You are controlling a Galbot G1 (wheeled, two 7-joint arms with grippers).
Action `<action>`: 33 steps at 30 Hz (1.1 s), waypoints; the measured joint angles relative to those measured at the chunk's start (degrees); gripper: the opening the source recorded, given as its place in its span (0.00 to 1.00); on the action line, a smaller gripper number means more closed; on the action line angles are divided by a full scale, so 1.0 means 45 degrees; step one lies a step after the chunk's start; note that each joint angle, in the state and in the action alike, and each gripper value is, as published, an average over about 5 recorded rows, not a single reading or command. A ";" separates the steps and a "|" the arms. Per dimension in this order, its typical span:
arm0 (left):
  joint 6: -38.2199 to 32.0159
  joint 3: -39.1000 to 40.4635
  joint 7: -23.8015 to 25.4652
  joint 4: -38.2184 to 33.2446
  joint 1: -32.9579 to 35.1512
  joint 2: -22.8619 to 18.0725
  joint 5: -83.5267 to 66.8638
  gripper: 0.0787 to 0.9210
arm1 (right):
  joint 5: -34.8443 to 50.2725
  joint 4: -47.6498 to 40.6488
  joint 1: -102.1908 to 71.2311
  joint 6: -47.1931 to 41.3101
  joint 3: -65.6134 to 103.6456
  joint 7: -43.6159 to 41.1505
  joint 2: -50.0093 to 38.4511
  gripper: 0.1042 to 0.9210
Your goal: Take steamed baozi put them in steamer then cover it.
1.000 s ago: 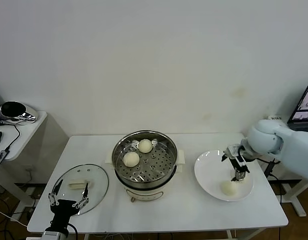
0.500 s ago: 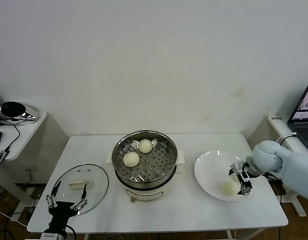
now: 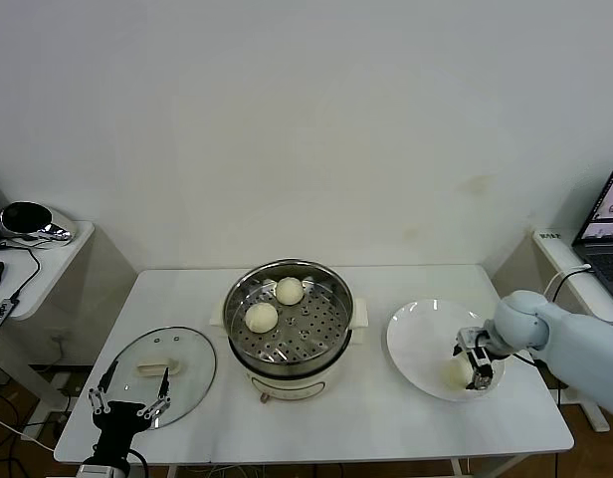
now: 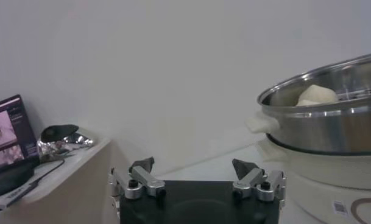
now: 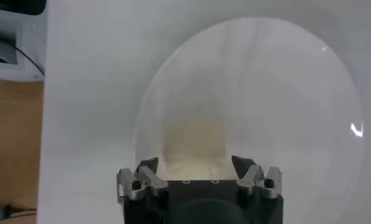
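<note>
Overhead, the head view shows a white table (image 3: pixel 386 418) against a pale wall. At centre sits the steamer (image 3: pixel 289 324), a shiny steel pot on a cream base, with two steamed baozi (image 3: pixel 262 317) on its perforated tray. At lower left the cover (image 3: pixel 157 365), a clear glass lid with a cream handle, lies flat on the table. Below it, at the bottom edge, the left hand (image 3: pixel 126 405) hangs with fingers spread wide, holding nothing. At right, a white plate (image 3: pixel 416 339) carries one more bun (image 3: pixel 457 372); the right hand (image 3: pixel 473 361) reaches down onto the plate with its fingers either side of that bun, just starting to close around it.

Next, the left wrist view: the left hand's spread fingertips (image 4: pixel 142 164) at the bottom, the steamer's steel wall at right with a baozi showing over the rim.

Lastly, the right wrist view: the plate fills the frame, and the bun sits between the right hand's fingertips (image 5: pixel 147 164) at lower centre; whether they touch it cannot be told.
</note>
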 measured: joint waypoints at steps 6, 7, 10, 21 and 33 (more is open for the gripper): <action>-0.0007 0.0002 -0.0003 -0.0043 -0.0003 -0.0015 -0.0005 0.88 | 0.0008 -0.0070 -0.0010 -0.0002 0.0029 -0.0111 0.0057 0.58; -0.0005 0.0003 -0.0003 -0.0057 -0.0010 -0.0013 -0.0008 0.88 | 0.0023 -0.0069 0.0013 0.0001 0.0018 -0.0136 0.0054 0.56; 0.0014 -0.0002 -0.0003 -0.0076 -0.0071 0.0005 -0.0038 0.88 | 0.0120 -0.0047 0.0192 0.0007 -0.0071 -0.0204 0.0030 0.51; 0.0044 0.0102 0.0006 0.0045 -0.0317 0.0048 -0.0113 0.88 | 0.1056 0.0183 0.2405 -0.0031 -0.0851 -0.0639 0.0053 0.48; 0.0030 0.0156 -0.0012 0.0242 -0.0503 0.0200 -0.0213 0.88 | 0.3146 0.0022 0.7056 0.0039 -0.2773 -0.0634 0.1803 0.49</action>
